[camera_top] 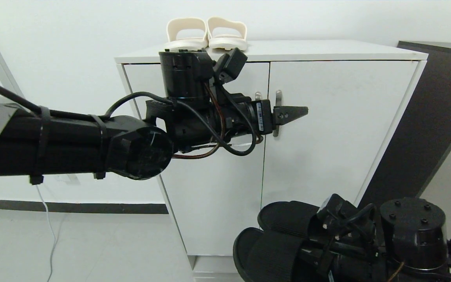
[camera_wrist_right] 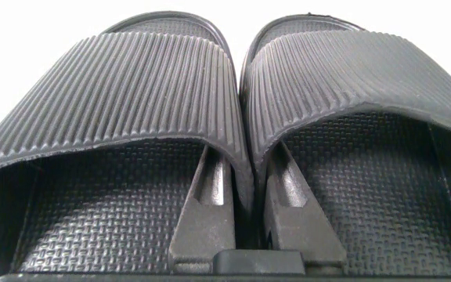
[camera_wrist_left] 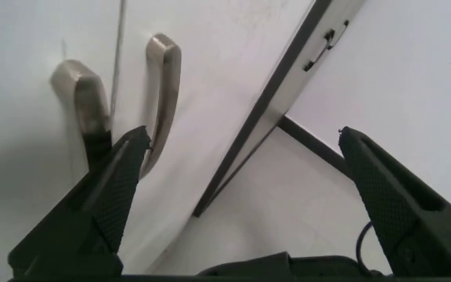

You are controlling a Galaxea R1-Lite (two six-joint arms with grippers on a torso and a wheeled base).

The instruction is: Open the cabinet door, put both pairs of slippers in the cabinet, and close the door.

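Black slippers (camera_top: 276,239) side by side, toes left, away from right gripper (camera_wrist_right: 245,168) pinching their inner edges. Left gripper (camera_wrist_left: 243,139) fingers spread wide beside door handle (camera_wrist_left: 165,86).

One slipper pair (camera_top: 206,34) on cabinet (camera_top: 347,49) top, left side. Left gripper (camera_top: 300,112) before the door handles (camera_top: 277,98); second pair (camera_top: 280,239) low, before right door (camera_top: 339,129).

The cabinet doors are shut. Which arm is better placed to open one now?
Left. The left gripper is open, with its fingers right beside the door handles, while the right gripper is low down and shut on the black slippers.
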